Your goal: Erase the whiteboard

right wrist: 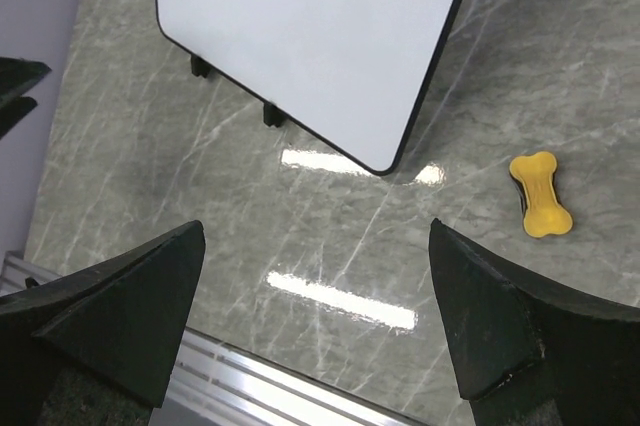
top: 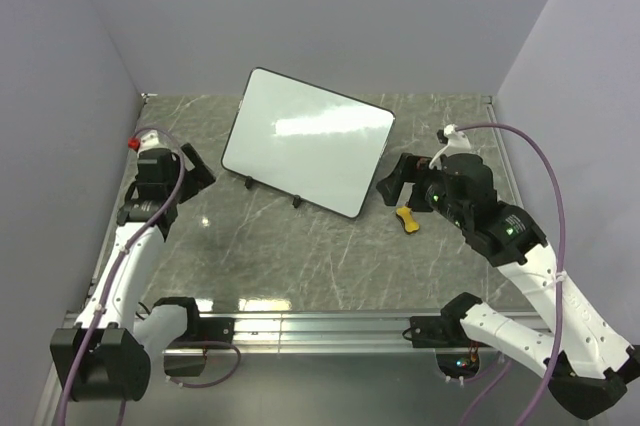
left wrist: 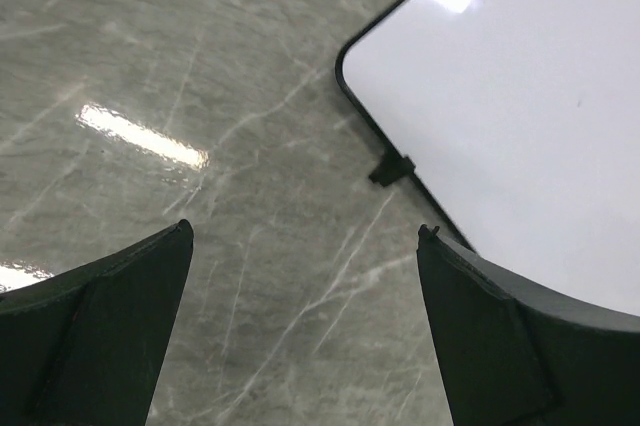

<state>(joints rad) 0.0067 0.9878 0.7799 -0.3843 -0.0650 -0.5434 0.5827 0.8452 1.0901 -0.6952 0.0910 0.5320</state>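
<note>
At four o'clock from the whiteboard (top: 305, 141), grip the eraser (top: 406, 220) across its waist; right gripper (right wrist: 315, 233) wide (left gripper (left wrist: 305, 233) too).

The whiteboard (top: 307, 142) lies on the table (top: 300, 256), up toward 12 o'clock of centre, its two feet (top: 248, 182) along the near long edge. The left gripper (top: 198, 170) sits at the board's 9 o'clock, apart from it. The right gripper (top: 392, 179) hangs at the board's 4 o'clock, just off its corner. The eraser (top: 406, 219) lies on the table at that gripper's 6 o'clock, close by.
</note>
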